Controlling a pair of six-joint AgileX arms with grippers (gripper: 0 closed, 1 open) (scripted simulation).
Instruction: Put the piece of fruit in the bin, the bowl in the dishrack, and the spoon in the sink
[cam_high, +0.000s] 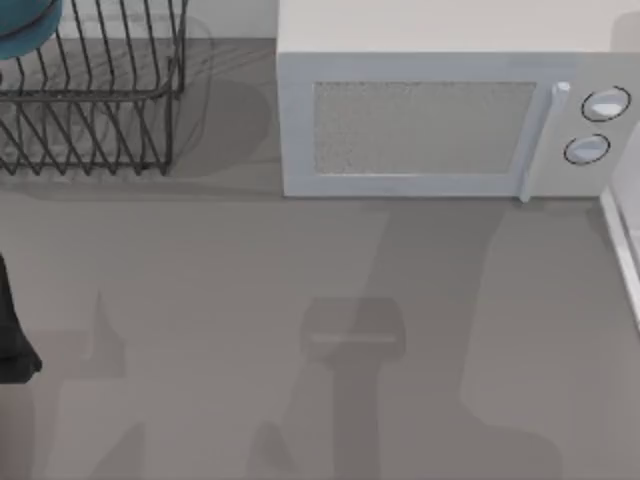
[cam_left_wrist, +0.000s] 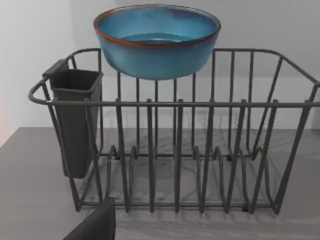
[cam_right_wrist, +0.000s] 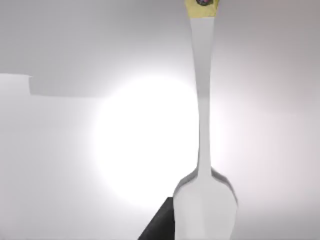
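the round deep teal-blue bowl with a thin brownish-orange rim (cam_left_wrist: 157, 40) sits on top of the black thin-wire dishrack (cam_left_wrist: 175, 150), resting on the far upper rail above the slanted prongs; in the top view the bowl (cam_high: 28, 25) and the rack (cam_high: 90, 90) are at the far left corner of the grey bench (cam_high: 300, 300), left of the white microwave (cam_high: 440, 120). a dark plastic cutlery cup (cam_left_wrist: 75, 120) hangs inside one end of the rack. so the bowl step looks done, and the left arm (cam_high: 12, 330) is at the bench's left edge; a dark bit of its pincer shows, but i cannot tell whether it is spread. the step in hand looks to be the spoon: the pale spoon (cam_right_wrist: 205, 150) with a yellow handle end fills the right wrist view, bowl end near the camera, apparently pinched by the right pincer, over a bright white surface. next, i judge, it should be lowered and let go once that surface is surely the sink.
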